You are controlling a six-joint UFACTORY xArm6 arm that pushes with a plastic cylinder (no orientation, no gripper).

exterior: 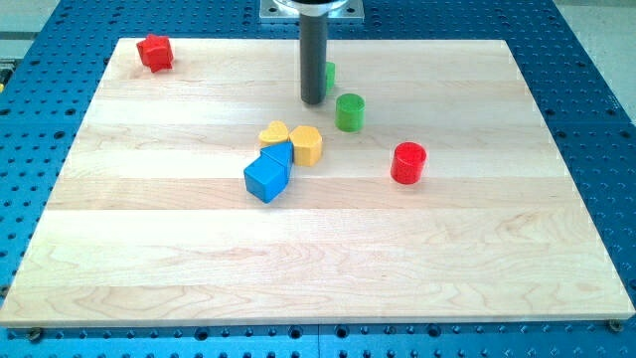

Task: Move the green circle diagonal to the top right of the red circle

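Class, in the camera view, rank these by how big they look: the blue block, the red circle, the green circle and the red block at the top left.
1. blue block, clearly largest.
2. red circle.
3. green circle and red block: too alike to rank, and both lie farther up the board, so distance may shrink them.

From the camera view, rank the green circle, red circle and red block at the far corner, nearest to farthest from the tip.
From my tip:
1. Green circle, just to the view's right.
2. Red circle, farther right and lower.
3. Red block, top-left corner of the board.
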